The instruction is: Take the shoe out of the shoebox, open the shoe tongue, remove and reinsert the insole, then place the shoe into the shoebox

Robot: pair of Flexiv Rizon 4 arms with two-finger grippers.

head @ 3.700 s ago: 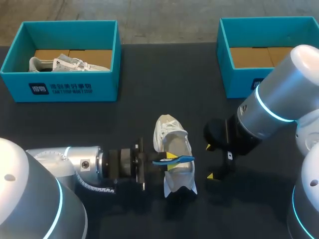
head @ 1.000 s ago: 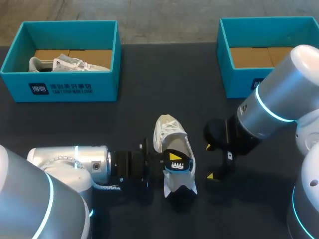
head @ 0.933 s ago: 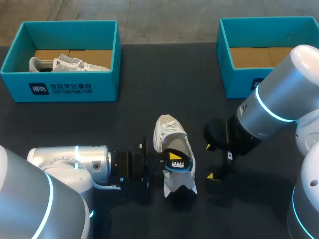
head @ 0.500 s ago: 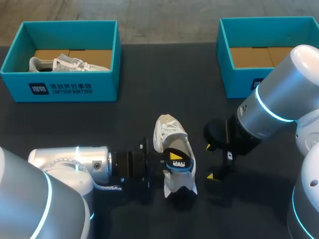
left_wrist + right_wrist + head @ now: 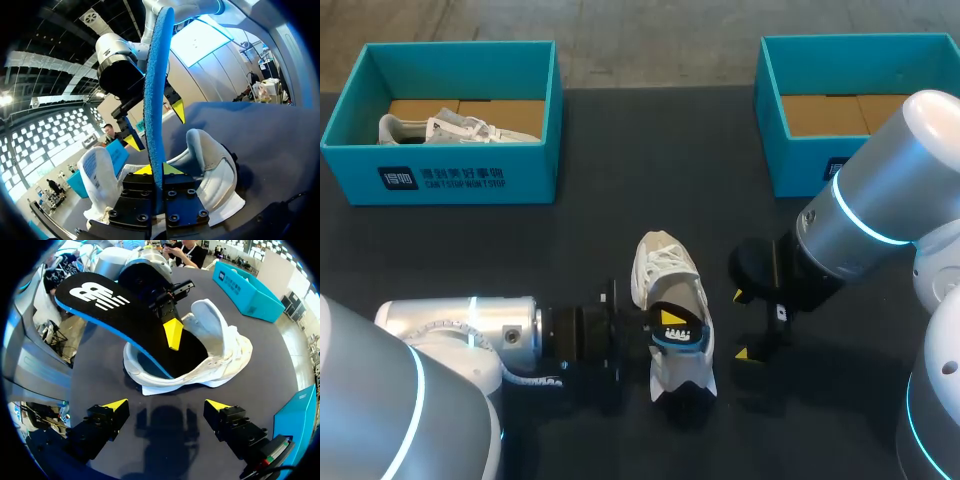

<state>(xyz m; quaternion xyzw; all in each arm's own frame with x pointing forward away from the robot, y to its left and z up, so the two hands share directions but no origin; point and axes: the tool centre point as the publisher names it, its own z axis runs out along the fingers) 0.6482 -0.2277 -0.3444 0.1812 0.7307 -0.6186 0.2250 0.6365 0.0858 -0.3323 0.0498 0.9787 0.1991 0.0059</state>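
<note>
The black table (image 5: pixel 620 170) carries all items. The left arm (image 5: pixel 470 335) lies low along the near edge, with its wrist pointing toward the table's middle. The right arm (image 5: pixel 880 200) enters from the right and angles down to a point just beside the shoe.

Two teal shoeboxes stand at the far side, well apart. The left shoebox (image 5: pixel 450 180) holds a second white shoe (image 5: pixel 450 127) lying on its side. Only part of the right shoebox (image 5: pixel 795 160) is visible, showing a brown floor.

The white shoe (image 5: pixel 665 265) sits upright on the table, between the two grippers, with its toe toward the shoeboxes. Its tongue (image 5: pixel 207 315) is lifted away from the opening.

The insole (image 5: pixel 125 315) has a black top face and a blue underside. Its front end sits inside the shoe opening; its heel end rises clear above the heel of the shoe.

The left gripper (image 5: pixel 160 170) is clamped on the insole, one yellow tip pressed on each face. The right gripper (image 5: pixel 166 405) hangs beside the shoe with its fingers (image 5: pixel 115 405) spread wide and nothing between them
</note>
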